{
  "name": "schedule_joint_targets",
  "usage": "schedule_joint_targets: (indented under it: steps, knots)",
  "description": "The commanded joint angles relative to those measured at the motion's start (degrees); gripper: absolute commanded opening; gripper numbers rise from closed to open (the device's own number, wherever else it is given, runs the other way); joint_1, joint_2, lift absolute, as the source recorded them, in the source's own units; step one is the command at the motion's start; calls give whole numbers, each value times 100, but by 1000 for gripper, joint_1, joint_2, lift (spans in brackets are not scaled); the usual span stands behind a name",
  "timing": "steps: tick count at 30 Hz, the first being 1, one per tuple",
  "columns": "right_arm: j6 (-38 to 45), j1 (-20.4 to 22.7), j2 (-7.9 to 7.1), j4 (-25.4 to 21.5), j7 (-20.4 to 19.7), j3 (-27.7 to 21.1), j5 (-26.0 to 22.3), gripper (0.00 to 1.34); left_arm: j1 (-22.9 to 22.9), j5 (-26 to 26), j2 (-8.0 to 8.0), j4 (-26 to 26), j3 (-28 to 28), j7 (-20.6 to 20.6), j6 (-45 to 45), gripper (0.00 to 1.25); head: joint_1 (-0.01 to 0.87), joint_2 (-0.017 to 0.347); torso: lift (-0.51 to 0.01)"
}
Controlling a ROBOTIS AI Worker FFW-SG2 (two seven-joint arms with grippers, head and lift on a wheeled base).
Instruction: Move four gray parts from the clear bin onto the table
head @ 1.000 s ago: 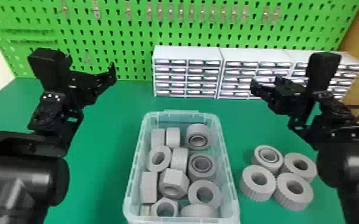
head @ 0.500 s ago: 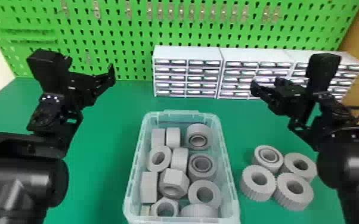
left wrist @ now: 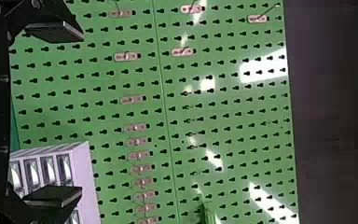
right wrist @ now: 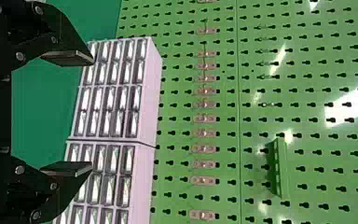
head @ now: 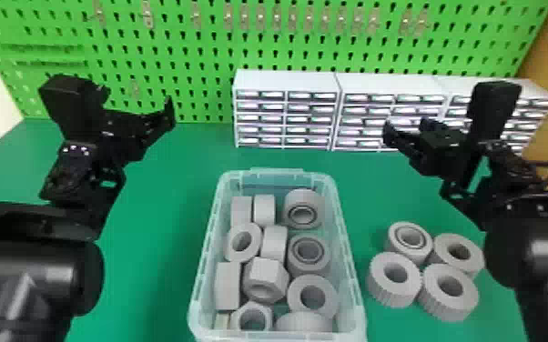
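And there they are, four gray parts out on the green worktop, bunched in a tight little cluster just to the right of the clear bin! At the back of the bunch sit the ring with a darker inner circle and a plain ring; up front, two thick rings with ridged sides, one on the left and one on the right. All four lie flat, holes facing up.

Over to the bin, and it's well stocked: gray rings, chunky six-sided nuts and blocky pieces packed close together. A ringed part holds the far right corner, a nut sits around the middle, and another nut lies at the near end.

Up above, the left pincer hangs on the left side, its two fingers wide apart with nothing between them. Across on the right, the right pincer is spread and empty too, up in front of the white drawer cabinets. Behind it all stands the green pegboard, with a row of metal hooks along it.
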Motion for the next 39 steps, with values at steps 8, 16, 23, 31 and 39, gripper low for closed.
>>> schedule_joint_targets:
  steps: [8, 16, 23, 31, 39]
  knots:
    - [0, 4, 0, 0, -1, 0, 0, 868, -1, 13, -8, 0, 9, 0, 0, 1117, 686, 26, -50]
    - [0, 13, 0, 0, -1, 0, -26, 868, -1, 4, -8, 0, 9, 8, 0, 1118, 686, 26, -50]
    - [0, 13, 0, 0, -1, 9, -26, 868, -1, -5, -8, 0, 9, 8, 0, 1118, 686, 26, -50]
    - [0, 13, -9, 0, -1, 18, -26, 868, -1, -5, -8, 9, 9, 8, 0, 1117, 686, 26, -50]
    - [0, 13, -18, 0, 8, 44, -26, 868, -10, -22, -8, 9, 1, 8, 0, 1117, 686, 26, -50]
